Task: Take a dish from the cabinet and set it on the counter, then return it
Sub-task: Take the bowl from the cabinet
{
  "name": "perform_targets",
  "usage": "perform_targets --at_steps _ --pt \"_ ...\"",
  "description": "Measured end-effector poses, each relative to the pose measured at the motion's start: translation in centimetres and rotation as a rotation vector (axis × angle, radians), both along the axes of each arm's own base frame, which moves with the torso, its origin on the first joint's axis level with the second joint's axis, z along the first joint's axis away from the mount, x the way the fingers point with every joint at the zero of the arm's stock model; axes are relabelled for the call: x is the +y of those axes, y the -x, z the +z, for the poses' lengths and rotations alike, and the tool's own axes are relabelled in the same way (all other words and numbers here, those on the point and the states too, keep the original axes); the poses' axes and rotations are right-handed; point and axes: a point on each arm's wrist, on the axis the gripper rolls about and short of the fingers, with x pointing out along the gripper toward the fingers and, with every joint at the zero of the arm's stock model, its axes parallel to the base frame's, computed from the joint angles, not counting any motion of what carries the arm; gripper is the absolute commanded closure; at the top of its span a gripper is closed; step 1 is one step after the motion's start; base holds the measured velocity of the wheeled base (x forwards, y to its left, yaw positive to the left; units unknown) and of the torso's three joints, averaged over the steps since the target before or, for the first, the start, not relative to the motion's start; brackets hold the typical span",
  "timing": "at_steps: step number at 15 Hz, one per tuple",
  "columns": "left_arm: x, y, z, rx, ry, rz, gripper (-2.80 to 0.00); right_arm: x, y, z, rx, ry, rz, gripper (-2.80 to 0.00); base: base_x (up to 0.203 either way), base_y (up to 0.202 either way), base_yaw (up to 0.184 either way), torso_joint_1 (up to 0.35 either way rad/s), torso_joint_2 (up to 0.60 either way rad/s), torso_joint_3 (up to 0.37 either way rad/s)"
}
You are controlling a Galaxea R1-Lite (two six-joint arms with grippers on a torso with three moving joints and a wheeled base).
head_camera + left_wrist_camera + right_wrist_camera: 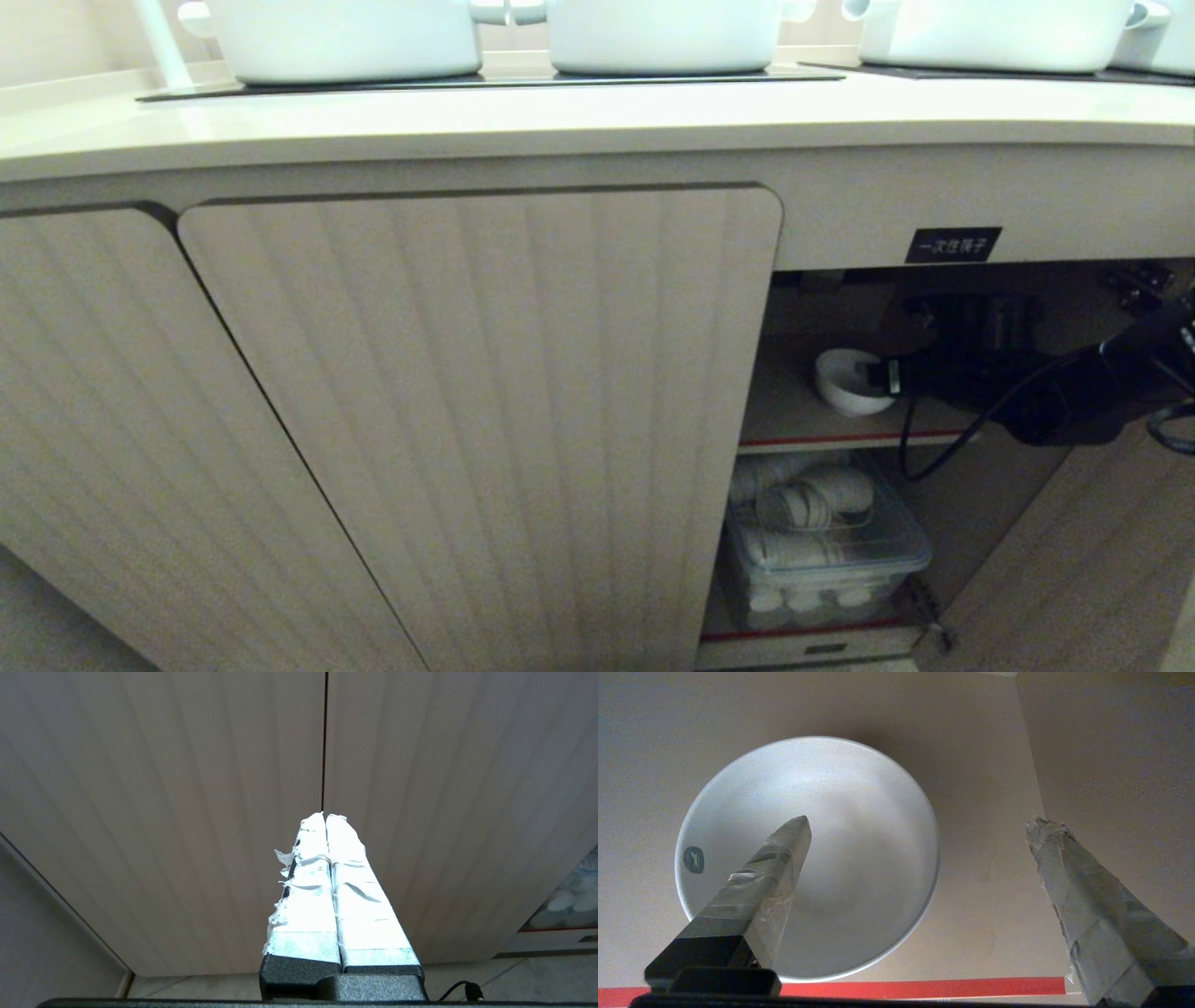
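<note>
White dish (859,858) sits under the spread right end effector (920,826); head view obscures this.

Pots (345,37) stand on the bench (560,121) above the cabinet (485,420), where the bowl (848,383) sits on the inner shelf (794,420), over a box (826,551) of cups on the bottom.

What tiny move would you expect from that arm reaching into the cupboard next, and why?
Probably a short push forward and down, then a squeeze. The right gripper is open inside the beige fluted cabinet, one taped finger over the small glossy white bowl on the inner shelf, the other outside its rim. The rim seems to sit between the fingers, not yet gripped.
</note>
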Motion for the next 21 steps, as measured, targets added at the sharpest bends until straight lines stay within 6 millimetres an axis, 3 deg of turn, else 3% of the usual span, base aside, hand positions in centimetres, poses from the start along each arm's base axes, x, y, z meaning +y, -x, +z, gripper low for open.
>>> perform_targets --at_steps 13,21 --pt "0.0 0.0 0.0 0.0 0.0 0.0 0.0 0.0 0.2 -0.4 0.072 -0.005 0.001 -2.8 0.0 0.0 0.0 0.0 0.0 0.0" --pt "0.0 0.0 0.0 0.0 0.0 0.0 0.0 -0.1 -1.0 0.9 0.091 -0.015 0.003 -2.8 0.0 0.0 0.0 0.0 0.0 0.0"
